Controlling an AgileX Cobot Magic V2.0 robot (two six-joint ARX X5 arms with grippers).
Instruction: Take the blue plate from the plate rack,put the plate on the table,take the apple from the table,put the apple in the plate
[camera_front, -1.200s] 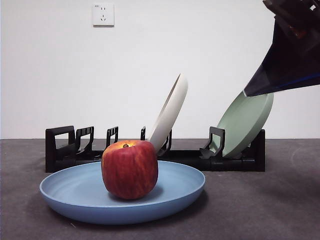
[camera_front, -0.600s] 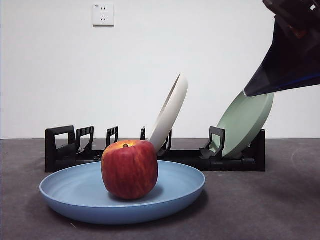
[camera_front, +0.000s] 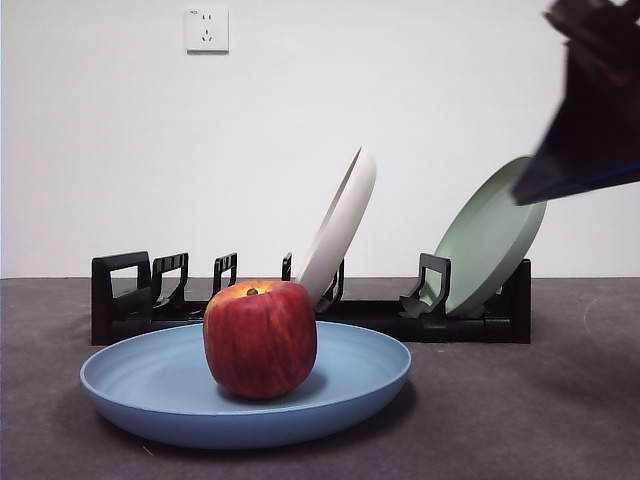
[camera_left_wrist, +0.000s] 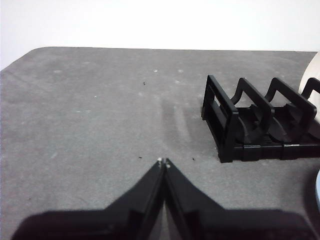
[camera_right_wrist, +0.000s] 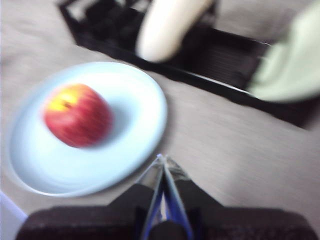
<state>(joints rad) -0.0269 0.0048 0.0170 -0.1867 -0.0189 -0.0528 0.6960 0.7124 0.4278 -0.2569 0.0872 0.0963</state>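
Your right gripper (camera_right_wrist: 163, 161), jaws pressed together and empty, has moved to the right since a second ago. The apple (camera_front: 260, 338) sits in the blue plate (camera_front: 150, 385) near the table's (camera_front: 560, 420) front edge, so the task looks done. Your left gripper (camera_left_wrist: 163, 162) waits clenched on nothing.

Both end effectors, left (camera_left_wrist: 163, 162) and right (camera_right_wrist: 163, 160), empty, jaws closed.

Your matte dark grey table (camera_front: 560, 420) carries the round light-blue plate (camera_front: 150, 395) (apple aboard), the long black slotted rack (camera_front: 120, 300) at its 12 o'clock.
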